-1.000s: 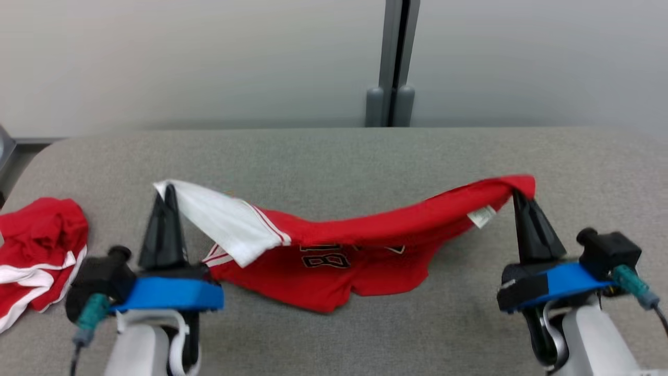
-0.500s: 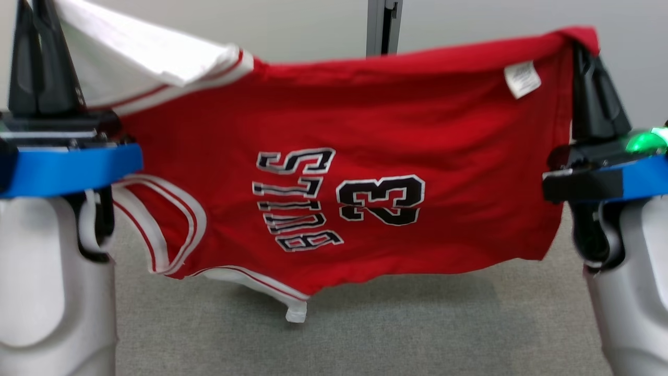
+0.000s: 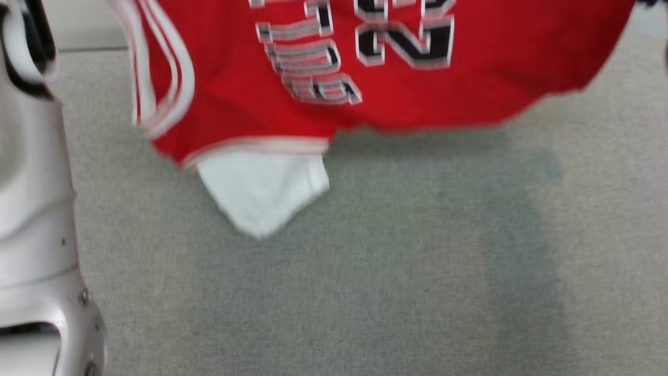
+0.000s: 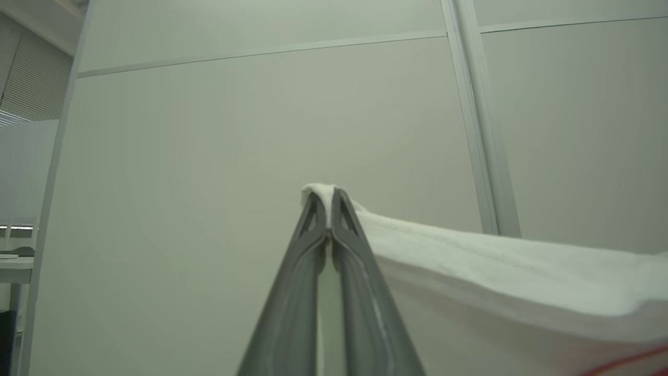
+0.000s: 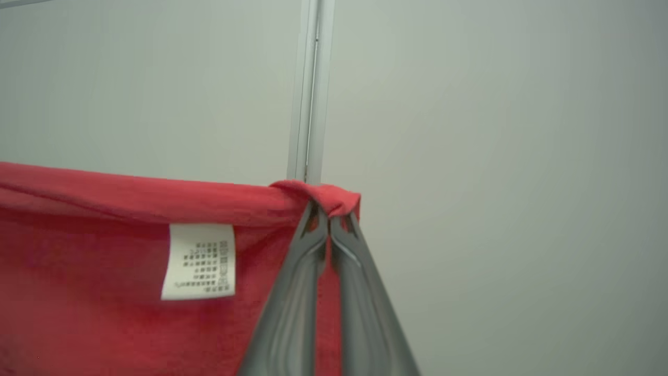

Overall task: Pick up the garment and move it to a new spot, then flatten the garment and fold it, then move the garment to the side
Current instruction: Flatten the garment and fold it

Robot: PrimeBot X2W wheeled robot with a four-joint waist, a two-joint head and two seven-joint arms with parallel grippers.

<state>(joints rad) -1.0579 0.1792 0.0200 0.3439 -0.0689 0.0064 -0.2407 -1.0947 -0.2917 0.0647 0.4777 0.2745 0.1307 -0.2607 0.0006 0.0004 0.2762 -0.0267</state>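
The red sleeveless basketball jersey with black-and-white lettering and white striped trim [image 3: 469,78] hangs in the air above the grey cloth-covered surface [image 3: 365,292], throwing a broad shadow on it. Its lowest part, a white flap of fabric [image 3: 263,190], dangles nearest the surface; the head view is too blurred to tell whether it touches.

The left fingers [image 4: 302,256] are closed tight on a white corner of the jersey. The right fingers [image 5: 349,261] are pinched shut on a bunched red corner, just beside a white care label [image 5: 198,261]. The top edge runs fairly taut away from each grip. A pale forearm [image 3: 31,209] stands over the surface's left part.

This looks like the carry to a new spot, with flattening to follow. Both bites are small and sit at the very fingertips, so smooth motion without jerks seems wise. Holding the two corners level and equally spread should keep the cloth from sagging. When lowering, let the hanging hem meet the surface first, then draw the top edge away so the body lays out flat. The white flap is likely to tuck under and may need watching.
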